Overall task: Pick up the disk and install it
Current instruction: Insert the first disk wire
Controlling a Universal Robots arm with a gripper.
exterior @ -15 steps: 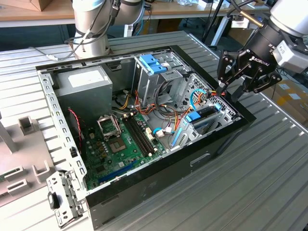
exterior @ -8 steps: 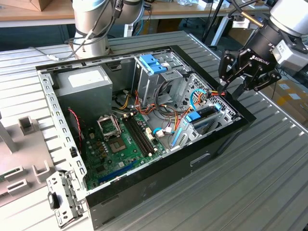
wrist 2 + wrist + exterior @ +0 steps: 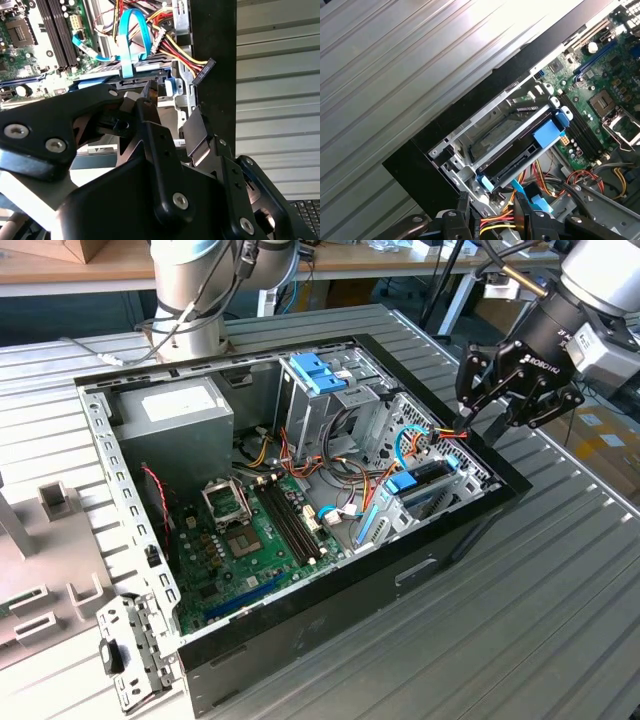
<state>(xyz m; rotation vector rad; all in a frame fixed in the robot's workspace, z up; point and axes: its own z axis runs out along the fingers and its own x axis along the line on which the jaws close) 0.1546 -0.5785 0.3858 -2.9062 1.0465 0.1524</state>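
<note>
Hovering just above the open computer case's [image 3: 330, 580] rim, the claw [image 3: 478, 418] has its fingers slightly parted, gripping nothing. Beneath it, one disk [image 3: 520, 150] sits seated in its metal bay, plainest in the first wrist view. One ribbed table [image 3: 560, 600] carries everything.

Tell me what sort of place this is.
Probably a robotics lab or assembly test bench: an open computer case lies on a ribbed metal table, the gripper hangs over its drive bay, and workbenches with cardboard boxes stand behind.
</note>
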